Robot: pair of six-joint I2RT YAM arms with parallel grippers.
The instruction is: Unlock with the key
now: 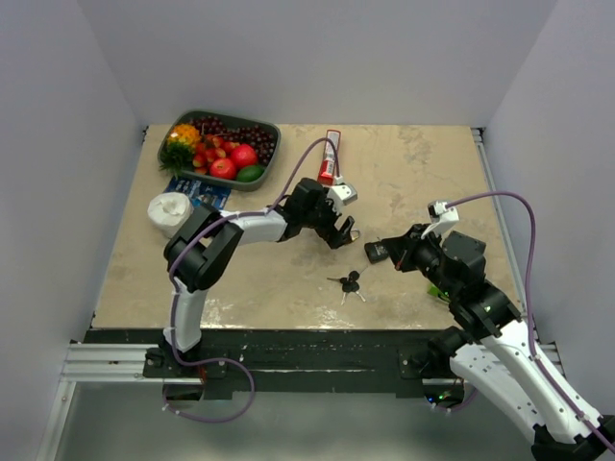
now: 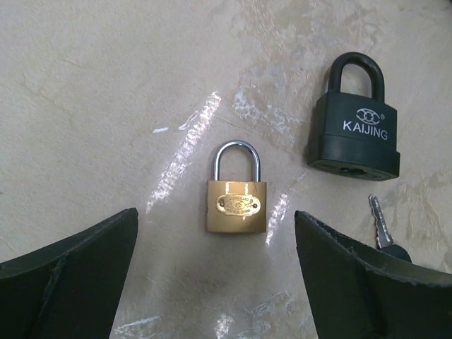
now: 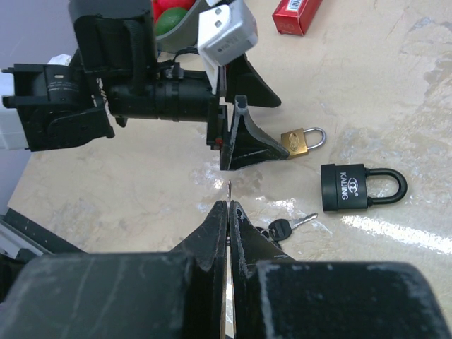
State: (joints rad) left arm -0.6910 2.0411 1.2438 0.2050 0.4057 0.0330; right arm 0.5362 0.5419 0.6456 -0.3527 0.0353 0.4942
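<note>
The key [image 1: 349, 284] is a bunch with black heads lying on the table, and it also shows as the key [image 3: 282, 227] beside my right fingers. A small brass padlock [image 2: 236, 205] lies flat in the gap between my left gripper's [image 1: 343, 230] wide-open fingers, touching neither. The black padlock [image 2: 353, 134] lies beyond it to the right, also seen as the black padlock [image 1: 375, 252]. My right gripper [image 3: 229, 205] hangs above the table, shut on a thin silver key blade [image 3: 229, 189] that sticks out past its tips.
A grey tray [image 1: 272, 144] of fruit stands at the back left. A red box [image 1: 331, 157] lies behind the left gripper. A white roll [image 1: 171, 211] and a blue packet [image 1: 197, 190] sit at the left. Walls close in on three sides.
</note>
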